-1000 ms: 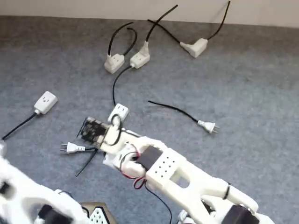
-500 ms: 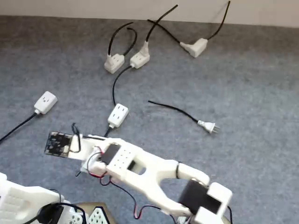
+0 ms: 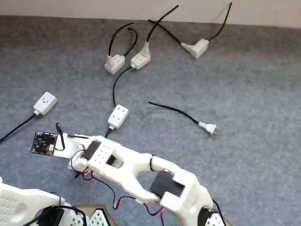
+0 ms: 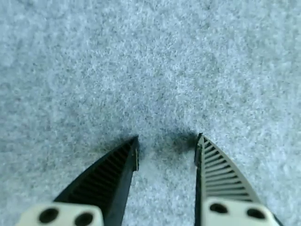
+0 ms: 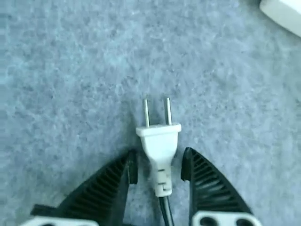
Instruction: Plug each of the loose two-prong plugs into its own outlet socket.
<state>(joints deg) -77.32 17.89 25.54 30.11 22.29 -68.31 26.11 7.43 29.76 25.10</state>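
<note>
A white two-prong plug (image 5: 159,141) lies flat on the grey carpet with its prongs pointing away from my right gripper (image 5: 159,165). That gripper is open, one finger on each side of the plug's neck with a narrow gap on both sides. In the high view the right arm (image 3: 122,165) stretches left over that spot and hides the plug. A second loose plug (image 3: 209,127) lies at centre right on its black cord. Free sockets sit at the left (image 3: 46,102) and the centre (image 3: 118,115). My left gripper (image 4: 167,148) is open over bare carpet.
Three more white sockets lie near the back wall (image 3: 114,63) (image 3: 140,60) (image 3: 197,47), with black cords looping around them. A white socket corner (image 5: 282,12) shows beyond the plug in the right wrist view. The left arm's base (image 3: 23,202) sits at the bottom left.
The right arm has swung left from beside the centre socket and now covers the left plug. The left arm has drawn back toward the bottom left corner.
</note>
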